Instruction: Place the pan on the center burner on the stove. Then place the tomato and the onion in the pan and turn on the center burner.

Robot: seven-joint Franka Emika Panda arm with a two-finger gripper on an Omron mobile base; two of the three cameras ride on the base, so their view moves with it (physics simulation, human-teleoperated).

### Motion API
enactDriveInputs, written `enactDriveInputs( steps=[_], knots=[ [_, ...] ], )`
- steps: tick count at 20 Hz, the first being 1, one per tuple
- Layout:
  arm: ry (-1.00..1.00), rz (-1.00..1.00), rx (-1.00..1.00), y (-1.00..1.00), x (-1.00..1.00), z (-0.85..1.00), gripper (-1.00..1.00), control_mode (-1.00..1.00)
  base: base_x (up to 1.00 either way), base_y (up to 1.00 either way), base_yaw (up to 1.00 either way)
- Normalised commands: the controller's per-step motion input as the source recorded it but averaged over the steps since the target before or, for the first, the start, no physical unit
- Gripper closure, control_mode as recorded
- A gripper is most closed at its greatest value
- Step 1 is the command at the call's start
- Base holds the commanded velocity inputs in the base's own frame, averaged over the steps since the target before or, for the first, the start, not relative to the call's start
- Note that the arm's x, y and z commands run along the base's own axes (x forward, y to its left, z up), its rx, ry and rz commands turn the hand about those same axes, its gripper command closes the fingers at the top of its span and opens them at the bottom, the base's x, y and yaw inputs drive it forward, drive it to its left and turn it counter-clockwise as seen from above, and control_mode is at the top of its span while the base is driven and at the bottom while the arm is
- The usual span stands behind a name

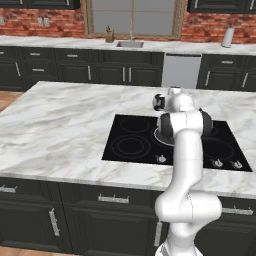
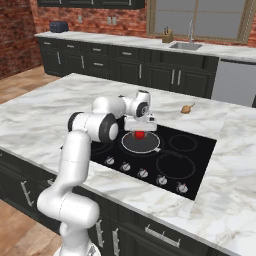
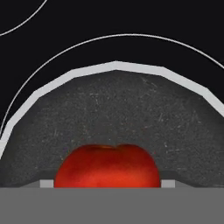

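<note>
The pan (image 2: 131,145) sits on the center burner (image 3: 131,36) of the black stove (image 2: 200,150); in the left base view its rim (image 1: 161,138) peeks out from behind my arm. My gripper (image 2: 140,132) hangs straight over the pan, shut on the red tomato (image 2: 140,134). From the hand, the tomato (image 3: 107,168) sits between the fingertips with the pan's dark grey floor (image 3: 118,113) close beneath; I cannot tell whether it touches. The tan onion (image 2: 187,108) lies on the marble counter beyond the stove's far edge.
A row of silver knobs (image 2: 143,173) runs along the stove's near edge. Smaller burner rings (image 2: 183,143) lie right of the pan. The marble island (image 1: 55,130) spreads wide to the left. A sink (image 1: 130,44) is set in the back counter.
</note>
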Motion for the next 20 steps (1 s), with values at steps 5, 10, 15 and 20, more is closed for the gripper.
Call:
enactDriveInputs(
  steps=[5, 10, 15, 20],
  knots=[
    [-0.07, 0.0, 0.0, 0.04, -0.82, 0.74, -1.0, -1.0, 0.0, 0.0, 0.0],
    [-0.04, 0.0, -0.01, 0.19, -0.7, 0.75, -1.0, -1.0, 0.0, 0.0, 0.0],
    [-0.04, 0.0, -0.03, 0.26, -0.71, 0.62, -1.0, -1.0, 0.0, 0.0, 0.0],
    [-0.3, 0.0, -0.05, 0.3, -1.0, 0.42, -1.0, -1.0, 0.0, 0.0, 0.0]
  ],
)
